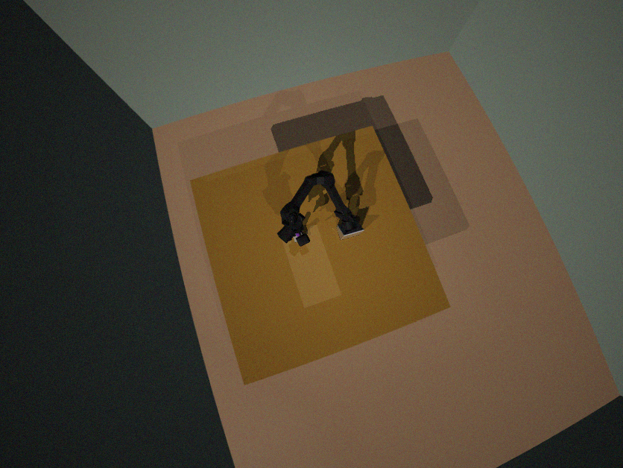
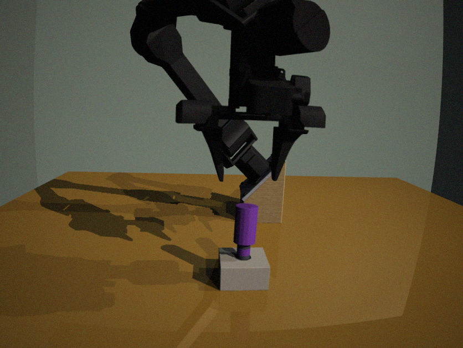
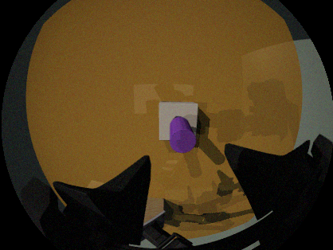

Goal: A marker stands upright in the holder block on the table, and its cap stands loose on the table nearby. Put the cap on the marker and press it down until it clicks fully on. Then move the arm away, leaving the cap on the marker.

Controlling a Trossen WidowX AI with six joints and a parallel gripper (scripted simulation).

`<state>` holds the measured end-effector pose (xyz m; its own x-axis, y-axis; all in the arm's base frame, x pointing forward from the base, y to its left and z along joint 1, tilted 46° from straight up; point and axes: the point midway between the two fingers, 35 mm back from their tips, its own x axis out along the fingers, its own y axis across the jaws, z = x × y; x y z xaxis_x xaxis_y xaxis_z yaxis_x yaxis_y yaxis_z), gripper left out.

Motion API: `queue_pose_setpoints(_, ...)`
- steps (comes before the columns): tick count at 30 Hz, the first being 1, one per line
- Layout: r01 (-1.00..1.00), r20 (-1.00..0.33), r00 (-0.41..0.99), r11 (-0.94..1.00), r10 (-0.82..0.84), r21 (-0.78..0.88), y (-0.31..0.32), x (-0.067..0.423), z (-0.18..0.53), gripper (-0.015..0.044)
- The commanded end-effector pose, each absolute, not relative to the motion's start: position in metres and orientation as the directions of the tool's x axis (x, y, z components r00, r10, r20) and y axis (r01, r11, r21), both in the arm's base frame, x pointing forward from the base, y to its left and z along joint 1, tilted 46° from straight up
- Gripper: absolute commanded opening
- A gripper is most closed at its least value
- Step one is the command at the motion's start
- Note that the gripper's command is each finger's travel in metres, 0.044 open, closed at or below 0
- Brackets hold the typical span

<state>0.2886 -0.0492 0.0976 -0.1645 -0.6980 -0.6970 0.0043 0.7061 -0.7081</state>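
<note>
The purple cap (image 2: 246, 223) (image 3: 182, 134) sits on the marker, which stands upright in the grey holder block (image 2: 243, 275) (image 3: 167, 115). Only a short dark band of the marker (image 2: 243, 251) shows between the cap and the block. My gripper (image 2: 247, 175) (image 3: 189, 154) is open and empty. It hangs straight above the cap, with a clear gap between the fingertips and the cap's top. In the top view the gripper (image 1: 296, 236) is small and dark, with a speck of purple beside it.
The arm's base (image 1: 350, 230) stands on the tan wooden block behind the holder. A tan wooden block (image 2: 272, 200) stands behind the holder.
</note>
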Motion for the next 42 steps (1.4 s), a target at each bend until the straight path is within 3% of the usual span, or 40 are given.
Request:
queue_pose_setpoints(1,0.139,-0.697,-0.171,0.684,-0.696,-0.716,-0.052,0.285,0.094,0.0230)
queue_pose_setpoints(10,0.139,-0.697,-0.171,0.684,-0.696,-0.716,-0.052,0.285,0.094,0.0000)
queue_pose_setpoints(42,0.139,-0.697,-0.170,0.683,-0.697,-0.717,-0.072,0.281,0.075,0.0000)
